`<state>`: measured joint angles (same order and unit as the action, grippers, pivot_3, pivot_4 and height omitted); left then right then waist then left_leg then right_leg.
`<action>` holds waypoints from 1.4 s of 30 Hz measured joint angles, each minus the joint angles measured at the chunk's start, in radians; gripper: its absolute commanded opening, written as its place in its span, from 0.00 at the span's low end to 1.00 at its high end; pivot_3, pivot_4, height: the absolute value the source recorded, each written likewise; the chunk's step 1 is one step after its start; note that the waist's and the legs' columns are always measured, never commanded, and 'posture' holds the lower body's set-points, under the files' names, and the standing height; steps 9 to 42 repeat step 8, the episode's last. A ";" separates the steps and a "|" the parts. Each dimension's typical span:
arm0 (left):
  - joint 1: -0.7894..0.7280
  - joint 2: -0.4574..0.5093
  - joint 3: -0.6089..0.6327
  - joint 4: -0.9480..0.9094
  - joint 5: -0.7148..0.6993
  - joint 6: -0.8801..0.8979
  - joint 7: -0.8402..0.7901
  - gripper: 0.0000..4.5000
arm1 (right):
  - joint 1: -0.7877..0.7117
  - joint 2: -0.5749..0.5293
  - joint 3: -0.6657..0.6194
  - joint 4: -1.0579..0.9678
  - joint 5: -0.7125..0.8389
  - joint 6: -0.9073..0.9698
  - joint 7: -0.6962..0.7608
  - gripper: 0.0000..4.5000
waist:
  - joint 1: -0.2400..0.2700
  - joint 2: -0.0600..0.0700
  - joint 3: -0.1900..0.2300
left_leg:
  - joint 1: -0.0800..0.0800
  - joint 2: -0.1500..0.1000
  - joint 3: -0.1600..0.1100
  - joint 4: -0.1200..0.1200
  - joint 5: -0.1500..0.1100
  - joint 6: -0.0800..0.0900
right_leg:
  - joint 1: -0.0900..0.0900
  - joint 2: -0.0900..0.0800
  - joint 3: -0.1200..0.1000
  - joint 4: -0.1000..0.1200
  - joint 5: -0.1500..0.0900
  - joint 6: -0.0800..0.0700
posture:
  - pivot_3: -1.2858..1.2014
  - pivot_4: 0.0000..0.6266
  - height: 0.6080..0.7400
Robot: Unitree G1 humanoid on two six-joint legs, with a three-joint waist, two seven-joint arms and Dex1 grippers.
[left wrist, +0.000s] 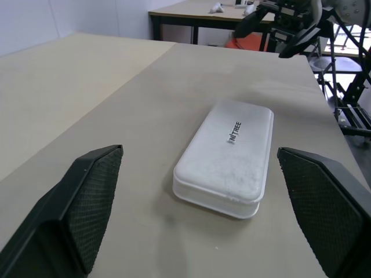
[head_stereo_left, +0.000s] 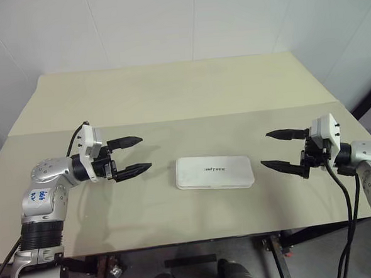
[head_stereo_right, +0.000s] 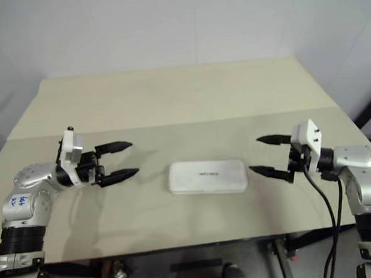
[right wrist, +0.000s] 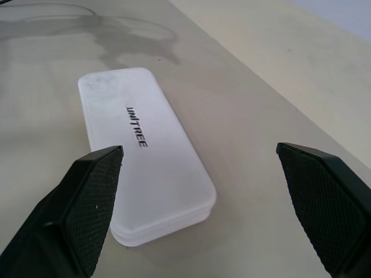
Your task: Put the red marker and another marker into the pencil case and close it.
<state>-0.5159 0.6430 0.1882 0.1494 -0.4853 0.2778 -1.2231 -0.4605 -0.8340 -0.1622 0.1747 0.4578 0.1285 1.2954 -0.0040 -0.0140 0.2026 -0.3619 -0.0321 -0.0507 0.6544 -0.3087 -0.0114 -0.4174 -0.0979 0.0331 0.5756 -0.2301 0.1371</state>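
White pencil case (head_stereo_left: 214,172) flat on the tan table (head_stereo_left: 170,96), low in the middle of the left eye frame. Lid shut, small dark letters on top. No hand on it.

Left gripper (head_stereo_left: 131,156) at the left of the frame, level with the case and well apart from it. Two black fingers (head_stereo_left: 126,142) spread wide, pointing toward the case. Nothing between them.

Right gripper (head_stereo_left: 282,149) at the right of the frame, also apart from the case. Fingers spread wide too, pointing back at the case, holding nothing.

Case seen again between the fingers in both wrist views, closed, lying long-ways away from each gripper (left wrist: 229,159) (right wrist: 145,150).

Farther back, bare tabletop up to the upper quarter of the frame. Beyond that, a white wall (head_stereo_left: 185,22) across the top.
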 measured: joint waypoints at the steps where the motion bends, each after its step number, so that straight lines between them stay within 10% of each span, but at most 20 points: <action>1: 0.000 0.001 0.000 -0.010 -0.002 0.006 -0.001 0.99 | -0.008 -0.007 0.000 0.012 -0.007 -0.005 0.006 1.00 | -0.001 0.000 0.000 | 0.000 0.000 0.000 -0.001 0.000 0.000 | 0.000 0.000 0.000 0.000 0.000 0.000 | 0.52 0.24 1.00; 42: 0.019 0.012 -0.003 -0.030 -0.008 0.004 -0.009 0.99 | -0.035 -0.016 0.000 0.061 -0.018 -0.022 0.029 1.00 | 0.000 0.000 0.000 | -0.003 0.001 0.002 -0.002 0.000 -0.001 | -0.003 0.001 0.000 0.001 0.000 0.000 | 0.52 0.24 1.00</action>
